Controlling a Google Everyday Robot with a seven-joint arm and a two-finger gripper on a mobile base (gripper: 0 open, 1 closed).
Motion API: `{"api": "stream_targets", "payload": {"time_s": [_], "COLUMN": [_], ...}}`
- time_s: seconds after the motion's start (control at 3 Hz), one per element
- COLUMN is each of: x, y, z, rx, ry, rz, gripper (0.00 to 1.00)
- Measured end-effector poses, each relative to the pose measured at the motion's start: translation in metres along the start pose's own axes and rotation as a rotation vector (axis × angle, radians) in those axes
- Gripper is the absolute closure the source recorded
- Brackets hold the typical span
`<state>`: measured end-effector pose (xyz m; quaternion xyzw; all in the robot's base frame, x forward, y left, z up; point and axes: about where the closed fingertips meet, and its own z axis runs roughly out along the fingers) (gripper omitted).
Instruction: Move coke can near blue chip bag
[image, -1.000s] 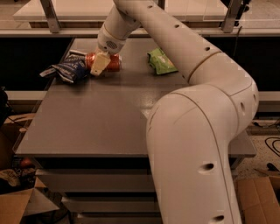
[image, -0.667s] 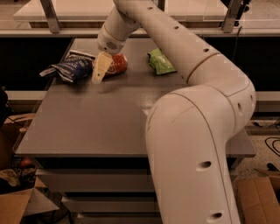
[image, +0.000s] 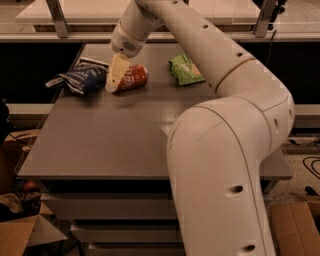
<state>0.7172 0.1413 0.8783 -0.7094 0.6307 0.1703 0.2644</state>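
The coke can (image: 133, 77) is red and lies on its side on the grey table (image: 125, 135), at the far left. The blue chip bag (image: 80, 77) lies wrinkled just left of it, about a can's width away. My gripper (image: 116, 75) hangs down from the white arm between the bag and the can. Its cream tip is against the can's left end and covers part of it.
A bright green snack bag (image: 184, 69) lies at the far middle of the table, right of the can. The big white arm (image: 225, 150) fills the right half of the view and hides the table's right side. Cardboard boxes (image: 15, 230) stand on the floor at the lower left.
One second ago the can showed partly behind the gripper, right by the blue bag. It now lies to the gripper's right, a little farther from the bag. The gripper barely moved.
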Motion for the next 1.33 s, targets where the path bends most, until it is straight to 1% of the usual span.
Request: {"api": "stream_targets", "payload": {"time_s": [0.33, 1.0, 1.33], "x": [-0.003, -0.01, -0.007], "y": [0.005, 0.02, 0.028], "z": [-0.016, -0.046, -0.059], "rx": [-0.008, -0.042, -0.053], "ry": [-0.015, -0.038, -0.041], "rz": [-0.018, -0.067, -0.085], "gripper": [0.0, 0.0, 0.0]}}
